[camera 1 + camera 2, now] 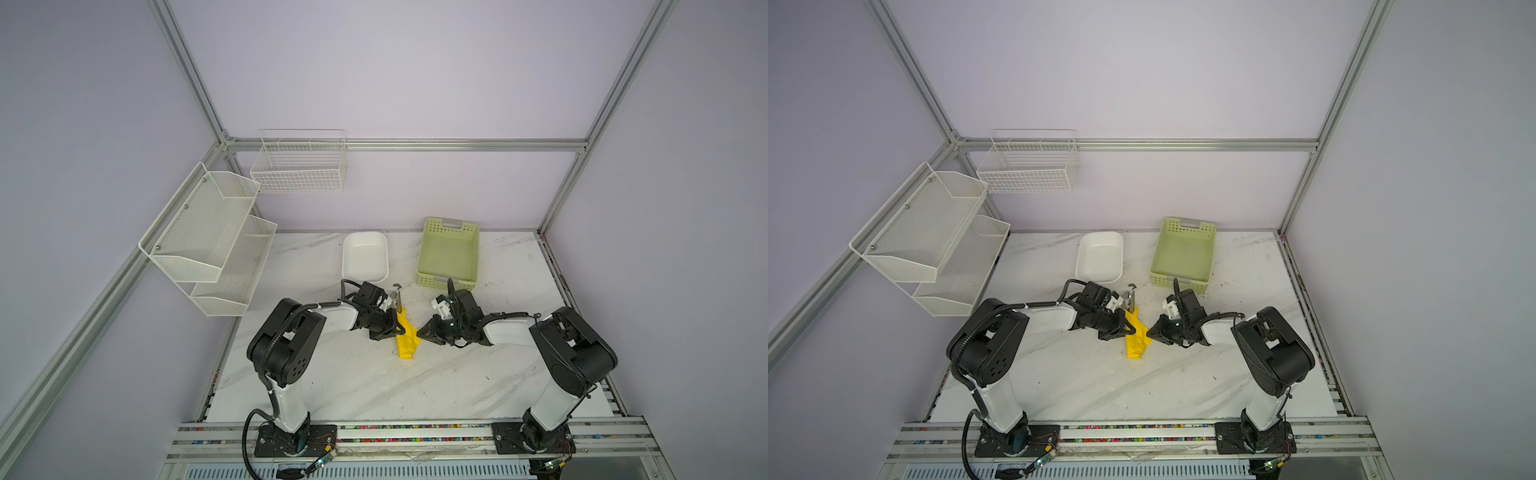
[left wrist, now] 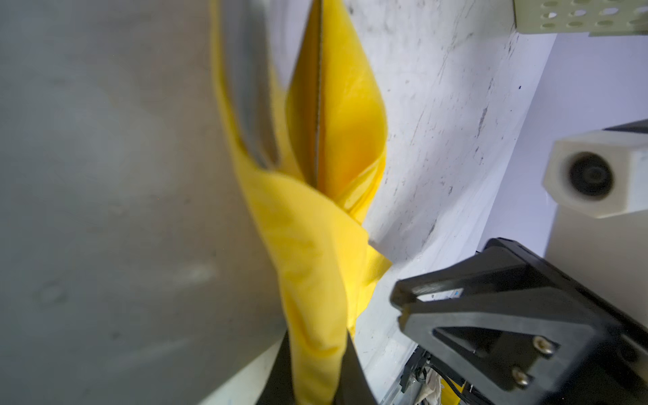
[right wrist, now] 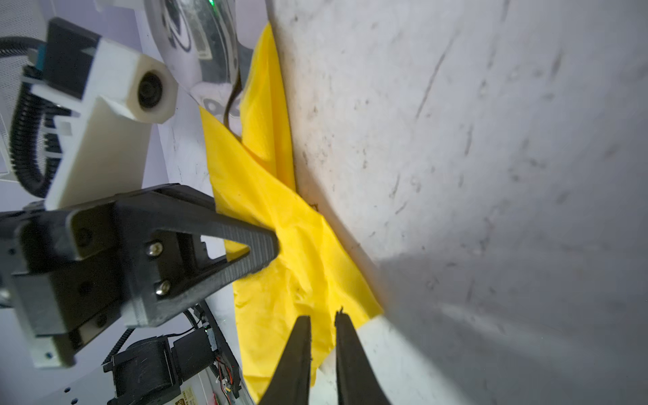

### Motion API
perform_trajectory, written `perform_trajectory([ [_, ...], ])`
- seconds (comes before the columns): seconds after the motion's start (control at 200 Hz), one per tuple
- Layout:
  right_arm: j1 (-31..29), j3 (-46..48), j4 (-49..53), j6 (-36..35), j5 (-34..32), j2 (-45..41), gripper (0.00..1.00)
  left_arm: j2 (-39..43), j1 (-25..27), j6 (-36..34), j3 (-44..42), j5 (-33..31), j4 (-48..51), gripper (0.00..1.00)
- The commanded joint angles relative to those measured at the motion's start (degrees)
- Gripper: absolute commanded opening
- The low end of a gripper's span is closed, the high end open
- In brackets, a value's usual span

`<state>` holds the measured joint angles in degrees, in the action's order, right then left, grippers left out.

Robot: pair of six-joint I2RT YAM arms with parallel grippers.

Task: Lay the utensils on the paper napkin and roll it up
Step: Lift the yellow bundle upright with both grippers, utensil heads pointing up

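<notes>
The paper napkin [image 1: 406, 343] lies as a loose yellow bundle around the utensils [image 1: 397, 301], right between both tools. The left gripper [image 2: 315, 368] is pinched on one fold of it, and the right gripper [image 3: 322, 336] has its fingers slightly apart at the opposite edge, holding nothing. The paper looks thin and easy to tear, and the utensils inside look stiff and slippery, so I would grasp across the middle.

The bench [image 1: 374, 386] is white marble with grey veins, scuffed and speckled dark near its middle. Toward the far edge sit a white dish [image 1: 365, 257], left, and a pale green perforated basket [image 1: 449, 253], right, near each other but apart. At the middle a yellow napkin [image 1: 406, 338] lies crumpled into a long roll running near to far, with silver utensils [image 1: 397, 301] sticking out of its far end
</notes>
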<state>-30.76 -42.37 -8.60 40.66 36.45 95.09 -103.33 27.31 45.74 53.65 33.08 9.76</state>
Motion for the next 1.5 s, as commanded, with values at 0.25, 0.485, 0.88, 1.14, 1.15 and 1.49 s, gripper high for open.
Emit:
perform_trajectory([
  [0.25,0.3,-6.7,8.0,-2.3,-7.0,-12.0,0.19,14.3,-2.3,-11.5,-1.0,0.8,-3.9,0.0],
  [0.485,0.3,-12.4,9.4,-7.6,-12.1,-19.7,0.2,24.9,-3.1,-22.2,2.3,-1.0,-5.6,0.0],
  [0.88,0.3,-18.8,2.7,-23.1,-6.4,-28.2,0.27,28.9,-5.3,-31.3,11.8,16.8,-14.8,0.0],
  [1.14,0.0,-19.4,-5.3,-25.0,0.0,-29.9,0.21,29.3,-6.4,-24.5,14.4,15.6,-26.4,0.0],
  [1.15,-0.1,-19.4,-5.7,-25.1,0.1,-29.9,0.21,29.2,-6.4,-24.3,14.5,15.6,-26.6,0.0],
  [1.49,-5.7,-17.6,-10.5,-36.8,3.8,-27.6,0.2,26.2,-6.5,-20.9,18.7,17.9,-32.3,0.0],
])
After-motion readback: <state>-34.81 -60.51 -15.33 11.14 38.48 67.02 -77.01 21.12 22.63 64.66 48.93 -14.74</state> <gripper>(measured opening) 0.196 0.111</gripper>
